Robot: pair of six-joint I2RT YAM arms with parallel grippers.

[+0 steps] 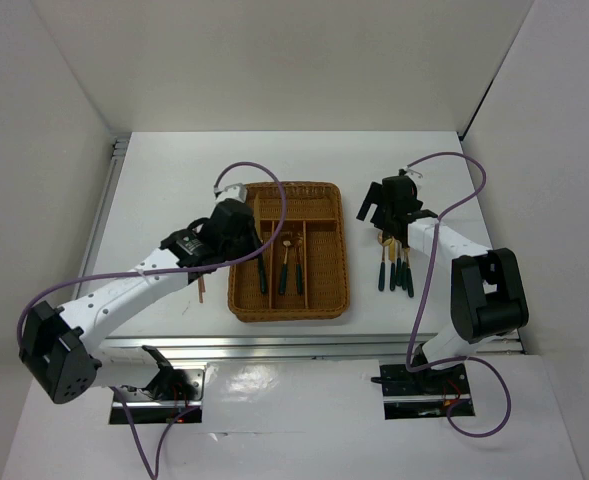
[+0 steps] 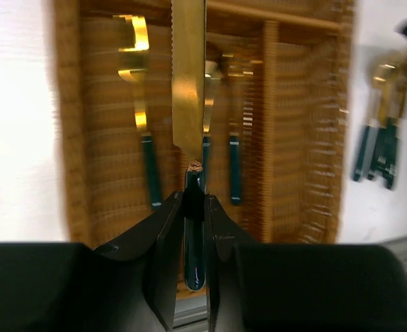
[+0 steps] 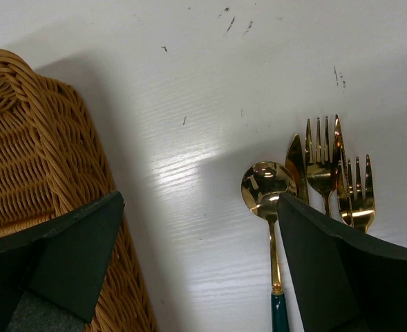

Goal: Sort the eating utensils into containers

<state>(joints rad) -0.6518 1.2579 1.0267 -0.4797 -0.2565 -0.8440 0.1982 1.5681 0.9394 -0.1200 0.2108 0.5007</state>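
From above, the left gripper (image 1: 242,232) hung over the wicker tray's (image 1: 329,290) left side, the right gripper (image 1: 384,210) above loose cutlery (image 1: 395,272) on the table (image 1: 174,170) just right of it. Left wrist: fingers (image 2: 165,235) were clamped tight on a knife's (image 2: 188,90) green handle, gold blade over the tray, a fork (image 2: 142,111) lying in the left slot. Right wrist: jaws stood spread wide, gripping nothing, a spoon (image 3: 266,188) and forks (image 3: 322,155) on the table beneath.

a white table (image 1: 164,180) sits inside 3 plain white walls (image 1: 274,60). a grey metal rail (image 1: 104,205) runs along its left edge. up close, the tabletop carries a few small dark scuff marks (image 3: 239,26) and a bright patch of glare.
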